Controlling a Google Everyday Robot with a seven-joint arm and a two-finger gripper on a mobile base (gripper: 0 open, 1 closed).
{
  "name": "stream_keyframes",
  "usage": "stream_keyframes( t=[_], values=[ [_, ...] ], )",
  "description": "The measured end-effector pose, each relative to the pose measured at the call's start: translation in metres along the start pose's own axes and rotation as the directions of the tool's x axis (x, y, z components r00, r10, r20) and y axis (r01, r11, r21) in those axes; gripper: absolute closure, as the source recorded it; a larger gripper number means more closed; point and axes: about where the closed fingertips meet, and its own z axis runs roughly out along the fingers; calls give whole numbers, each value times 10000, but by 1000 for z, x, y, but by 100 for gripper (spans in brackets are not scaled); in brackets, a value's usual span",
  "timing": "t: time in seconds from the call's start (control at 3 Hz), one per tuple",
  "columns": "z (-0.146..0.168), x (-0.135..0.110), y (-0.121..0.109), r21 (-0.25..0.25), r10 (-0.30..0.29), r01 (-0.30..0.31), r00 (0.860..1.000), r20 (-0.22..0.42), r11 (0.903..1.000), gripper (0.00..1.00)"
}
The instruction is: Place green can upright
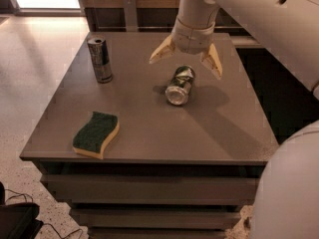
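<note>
The green can (180,85) lies on its side near the middle of the grey table (149,123), its shiny silver end facing the front. It is short and dented, with green and silver print. My gripper (186,61) hangs just above and behind the can, open wide, with one cream fingertip (158,54) to the can's left and the other to its right. The fingers do not touch the can.
A taller slim blue-and-silver can (100,59) stands upright at the table's back left. A green and yellow sponge (96,134) lies near the front left edge. My white arm fills the right side of the view. A wooden wall runs behind the table.
</note>
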Motion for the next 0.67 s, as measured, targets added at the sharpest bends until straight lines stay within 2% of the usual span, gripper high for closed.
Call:
stream_keyframes(
  t=[0.67],
  values=[
    [31,5,2,-665,-92,51,9981,-614,9978,0]
  ],
)
